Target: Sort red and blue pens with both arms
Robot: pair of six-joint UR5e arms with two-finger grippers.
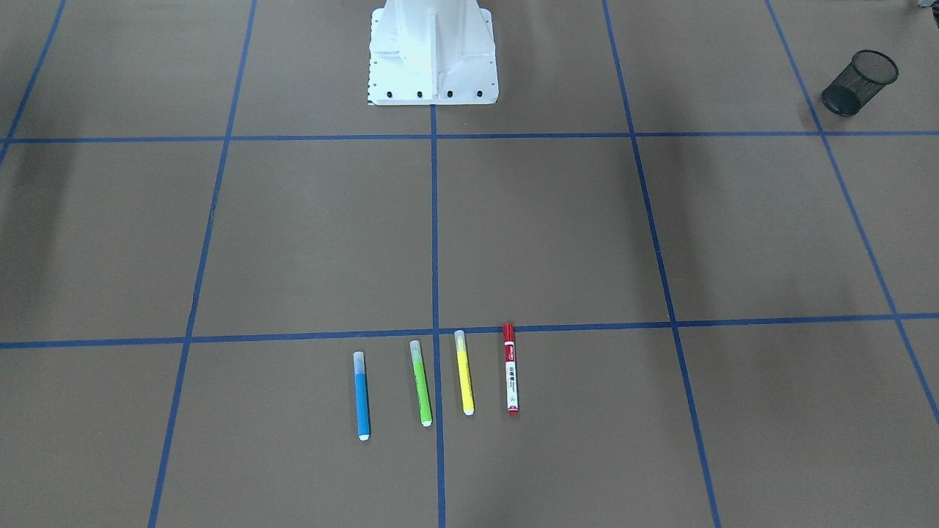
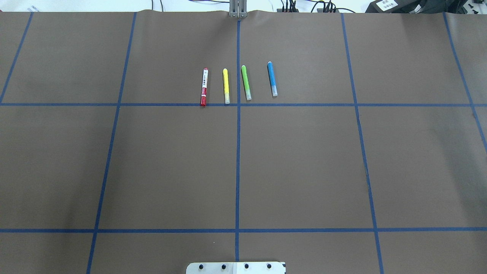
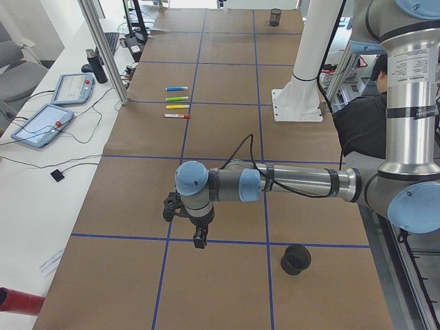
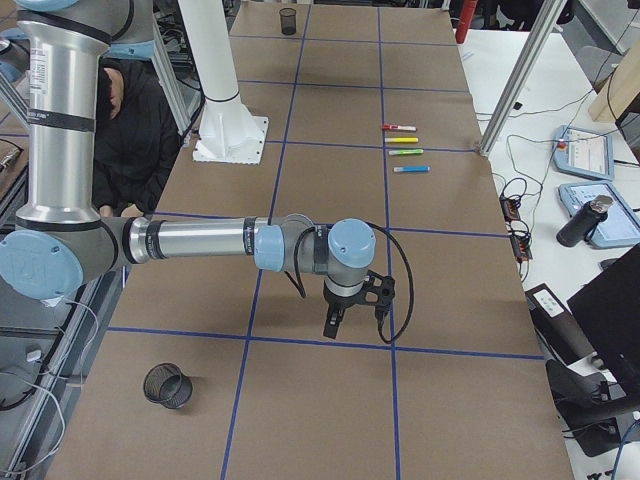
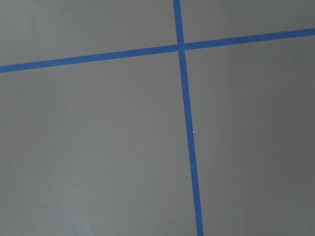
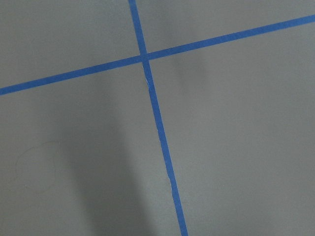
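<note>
Jaw state cannot be told for the left gripper or right gripper, each hanging well out to its own side of the white base. Straight ahead of that base, well away, lie the red marker and blue pen, with a yellow pen and green pen between them.

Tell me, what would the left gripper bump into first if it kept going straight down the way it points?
Only the brown table, close to a crossing of blue tape lines. The left gripper points down, and nothing else shows beneath it.
</note>
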